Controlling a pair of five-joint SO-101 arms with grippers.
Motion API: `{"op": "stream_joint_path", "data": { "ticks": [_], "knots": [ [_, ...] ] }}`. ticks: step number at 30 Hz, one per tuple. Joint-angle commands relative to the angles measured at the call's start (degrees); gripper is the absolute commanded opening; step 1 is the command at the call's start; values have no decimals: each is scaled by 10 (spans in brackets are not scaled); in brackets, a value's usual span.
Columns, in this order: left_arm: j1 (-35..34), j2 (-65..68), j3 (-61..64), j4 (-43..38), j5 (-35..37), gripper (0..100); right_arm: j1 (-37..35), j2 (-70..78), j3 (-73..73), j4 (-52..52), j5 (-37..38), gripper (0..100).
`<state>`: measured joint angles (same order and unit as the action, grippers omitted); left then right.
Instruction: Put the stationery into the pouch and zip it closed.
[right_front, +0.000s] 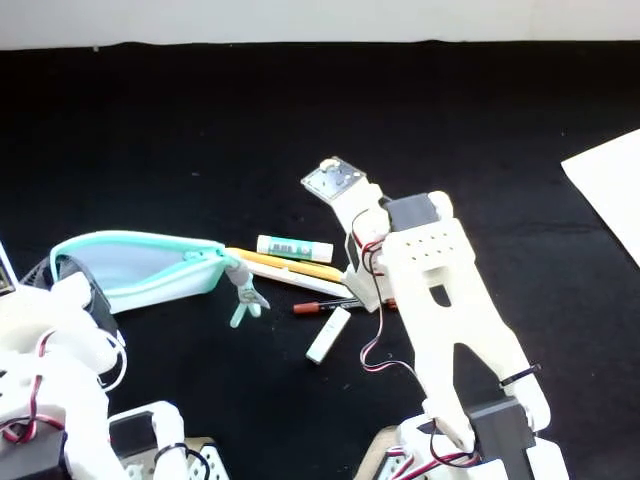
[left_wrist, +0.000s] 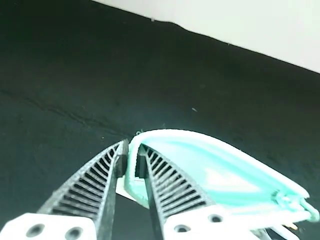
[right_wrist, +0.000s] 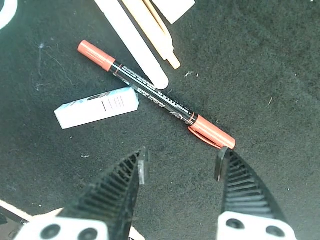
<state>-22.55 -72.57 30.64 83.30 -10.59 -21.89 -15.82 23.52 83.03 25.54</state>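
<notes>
A teal pouch (right_front: 140, 268) lies open at the left, its zipper pull (right_front: 245, 298) dangling toward the stationery. My left gripper (left_wrist: 131, 162) is shut on the pouch's (left_wrist: 215, 175) end rim. Beside the pouch's mouth lie a glue stick (right_front: 293, 247), an orange pen (right_front: 285, 265), a white pen (right_front: 300, 281), a red-capped marker (right_front: 320, 307) and a white eraser (right_front: 328, 334). My right gripper (right_wrist: 181, 167) hangs open just above the marker (right_wrist: 155, 95), with the eraser (right_wrist: 96, 107) and the white pen (right_wrist: 132, 42) close by. The right arm (right_front: 430, 270) covers part of the marker.
A white sheet (right_front: 610, 185) lies at the right edge of the black table (right_front: 200, 120). Both arm bases stand along the front edge. The far edge of the table holds nothing but cloth.
</notes>
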Motion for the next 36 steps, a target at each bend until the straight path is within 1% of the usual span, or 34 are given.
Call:
{"op": "stream_joint_path", "data": {
  "ticks": [1,4,8,16,21,23,28,31,33,34,36],
  "knots": [
    [18,11,-21,22,9,6,7,-22,0,-6,4,220],
    [22,11,-38,30,10,6,7,-22,0,-6,3,220],
    [59,12,-68,46,11,6,7,-22,0,-6,3,220],
    [83,83,-155,60,22,6,7,-22,0,-7,3,220],
    [83,98,-197,70,22,6,7,-22,5,-27,2,220],
    [83,98,-175,70,22,6,6,-22,6,-32,2,220],
    [80,94,-67,62,16,6,5,-22,7,-34,2,220],
    [79,94,-12,34,16,6,5,-17,7,-34,2,220],
    [65,94,12,19,16,6,5,-16,16,-39,7,220],
    [55,94,17,12,15,6,5,-17,29,-53,14,220],
    [35,94,18,9,-4,6,5,-17,71,-79,62,220]
  ]
}}
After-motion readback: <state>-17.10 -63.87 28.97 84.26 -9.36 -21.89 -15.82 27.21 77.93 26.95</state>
